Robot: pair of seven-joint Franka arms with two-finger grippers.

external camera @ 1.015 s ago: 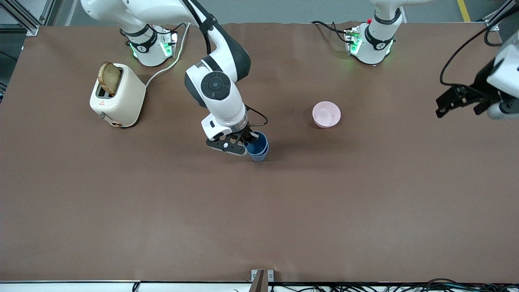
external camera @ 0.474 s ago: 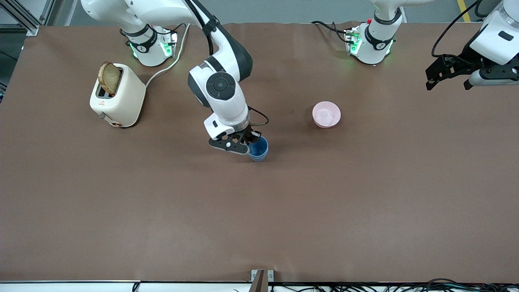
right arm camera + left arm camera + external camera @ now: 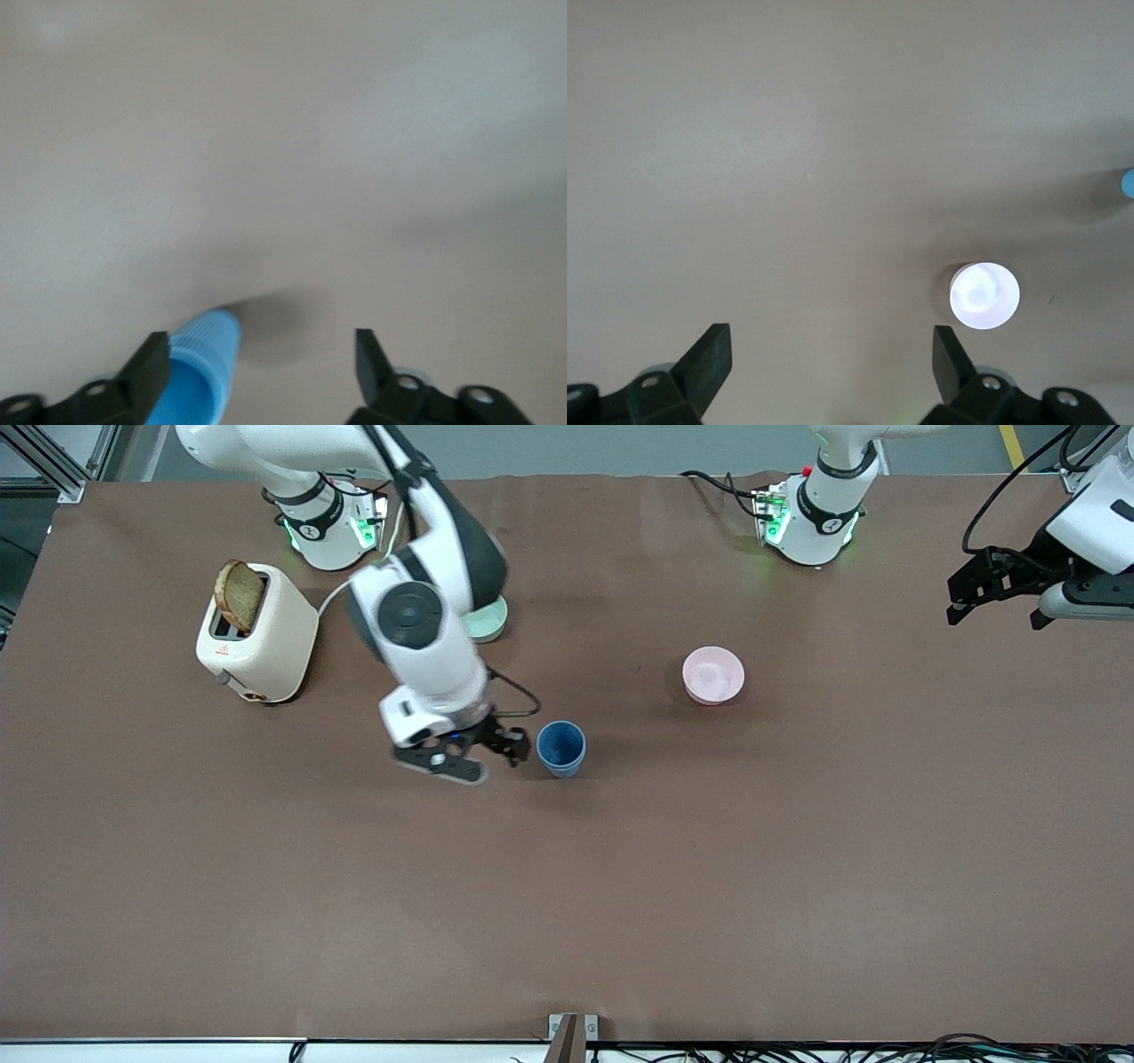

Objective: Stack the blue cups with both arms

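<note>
Cream-white and boxy, a toaster (image 3: 257,642) sits on the brown table (image 3: 567,886) toward the right arm's end, with a slice of brown bread (image 3: 239,595) sticking up out of its slot. Next along, a mint-green bowl (image 3: 490,622) peeks out from under the right arm (image 3: 416,615), which reaches out from its base over the table. The right end effector (image 3: 478,755) is just beside the blue cups (image 3: 561,748), on the side toward the toaster. Its two black fingers are spread wide apart and hold nothing. In the right wrist view the blue cups (image 3: 202,367) show close by one finger (image 3: 146,372), and I cannot tell whether they touch it. The blue cups stand upright near the middle of the table, one tucked inside the other, so they look like a single cup from above. A pink bowl (image 3: 713,675) sits farther from the front camera than the cups and toward the left arm's end, well apart from them. The left wrist view shows that bowl (image 3: 984,296) as a pale round shape. The left arm waits up high over its own end of the table. The left end effector (image 3: 997,589) is wide open too, with nothing in it.
</note>
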